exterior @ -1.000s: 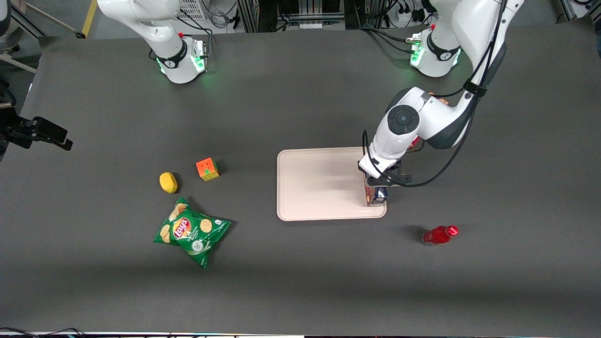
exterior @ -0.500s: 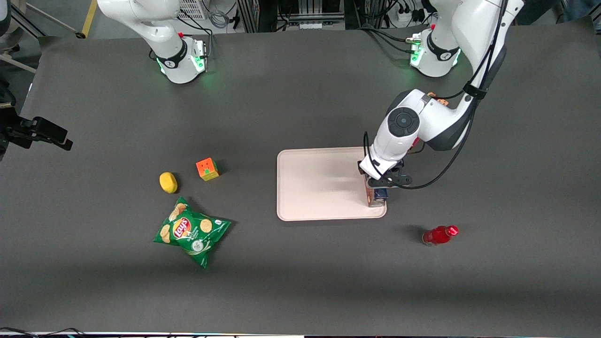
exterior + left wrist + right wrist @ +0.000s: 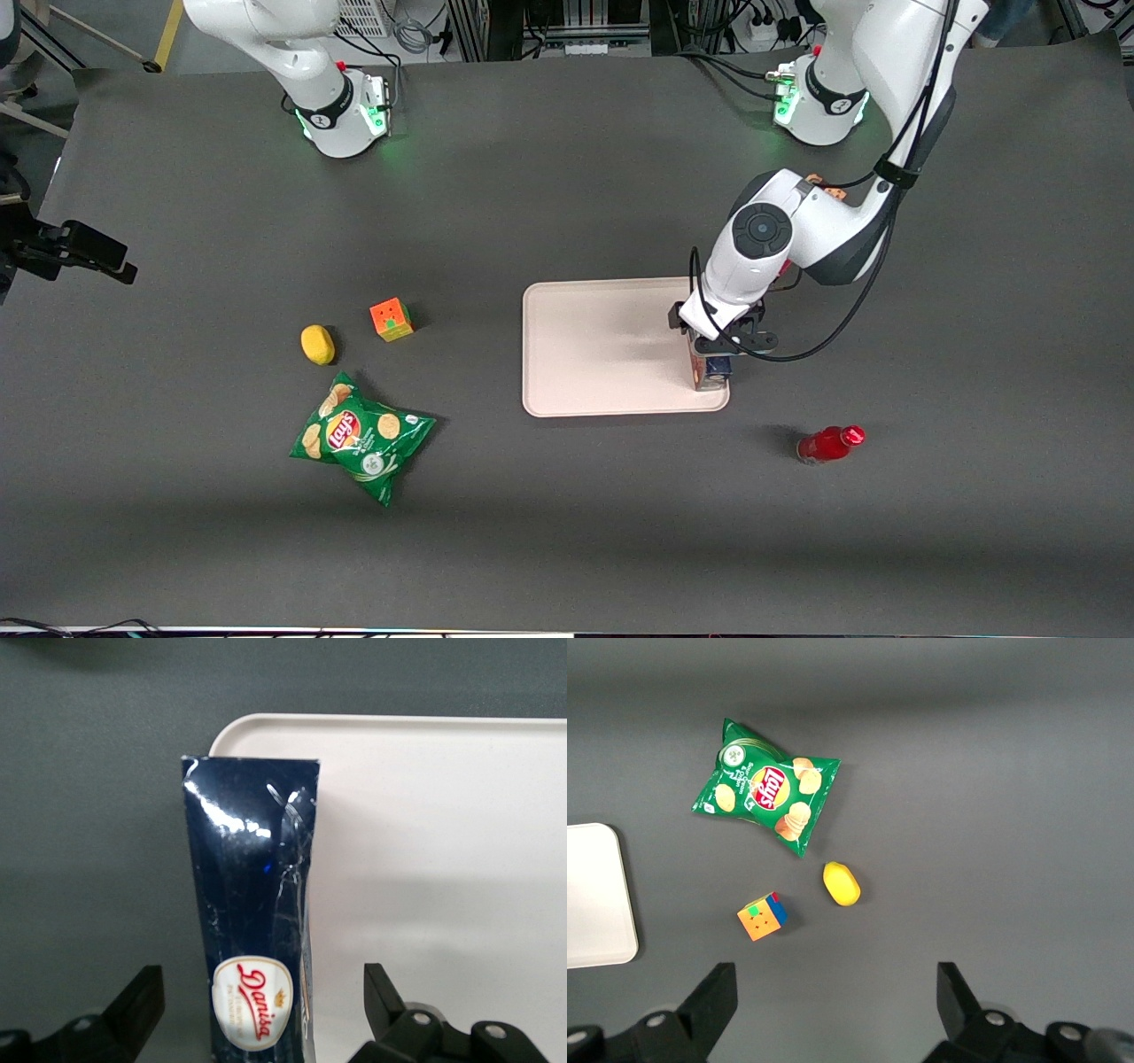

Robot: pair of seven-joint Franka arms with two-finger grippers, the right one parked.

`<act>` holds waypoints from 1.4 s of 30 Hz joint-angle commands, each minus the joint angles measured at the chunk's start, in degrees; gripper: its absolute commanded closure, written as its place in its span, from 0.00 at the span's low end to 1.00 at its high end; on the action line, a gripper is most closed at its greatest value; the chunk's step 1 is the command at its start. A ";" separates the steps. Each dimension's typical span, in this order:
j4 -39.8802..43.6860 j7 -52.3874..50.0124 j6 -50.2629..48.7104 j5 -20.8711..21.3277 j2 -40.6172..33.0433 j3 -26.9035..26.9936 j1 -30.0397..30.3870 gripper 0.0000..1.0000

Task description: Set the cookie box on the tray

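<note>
On the tray (image 3: 602, 354), at the corner nearest the working arm, the cookie box (image 3: 257, 921) rests on its long narrow side. The hand (image 3: 266, 1028) sits spread wide around it, clear of both faces. Best retreat: straight up, no sideways drift, since the box looks tippy.
</note>
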 commanded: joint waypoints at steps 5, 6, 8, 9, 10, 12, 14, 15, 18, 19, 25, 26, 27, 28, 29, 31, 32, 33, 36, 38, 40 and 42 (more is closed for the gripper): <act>8.30 -0.42 -11.79 1.21 -0.72 -0.36 -0.05 0.00; 11.29 0.63 -16.54 1.21 -0.72 -0.44 -0.05 0.00; 17.18 4.22 -25.59 0.42 -0.72 -0.71 -0.05 0.00; 19.81 6.16 -29.81 0.07 -0.98 -0.71 -0.05 0.00; 22.19 7.83 -33.60 -0.45 -1.42 -0.79 -0.05 0.00; 26.85 10.12 -40.54 -2.29 -2.74 -0.71 0.03 0.00; 30.81 11.27 -45.91 -4.32 -4.14 -0.45 0.12 0.00; 32.48 11.53 -48.37 -4.94 -5.02 -0.27 0.30 0.00; 36.53 13.28 -54.18 -5.38 -7.13 -0.09 1.00 0.00; 37.67 14.60 -55.68 -5.38 -7.92 -0.01 1.44 0.00; 41.11 23.38 -60.79 -5.64 -11.70 1.31 4.86 0.00; 41.46 25.49 -61.14 -5.73 -12.32 1.84 5.48 0.00; 41.64 27.77 -61.49 -5.91 -12.93 2.45 6.27 0.00; 41.81 29.54 -61.58 -6.34 -13.38 2.98 6.71 0.00; 41.81 31.29 -61.67 -6.87 -14.08 3.85 6.98 0.00; 41.81 34.29 -62.28 -7.84 -15.57 6.48 7.24 0.00; 41.81 35.69 -62.37 -8.10 -16.01 7.89 7.24 0.00; 41.81 37.45 -62.29 -8.19 -16.19 9.21 7.24 0.00; 41.55 43.60 -61.67 -8.28 -16.28 12.99 7.33 0.00; 41.03 45.02 -61.06 -9.24 -16.37 15.54 7.33 0.00; 39.02 45.20 -59.13 -11.70 -17.07 18.00 7.33 0.00; 34.28 45.46 -55.19 -13.98 -18.91 20.38 7.33 0.00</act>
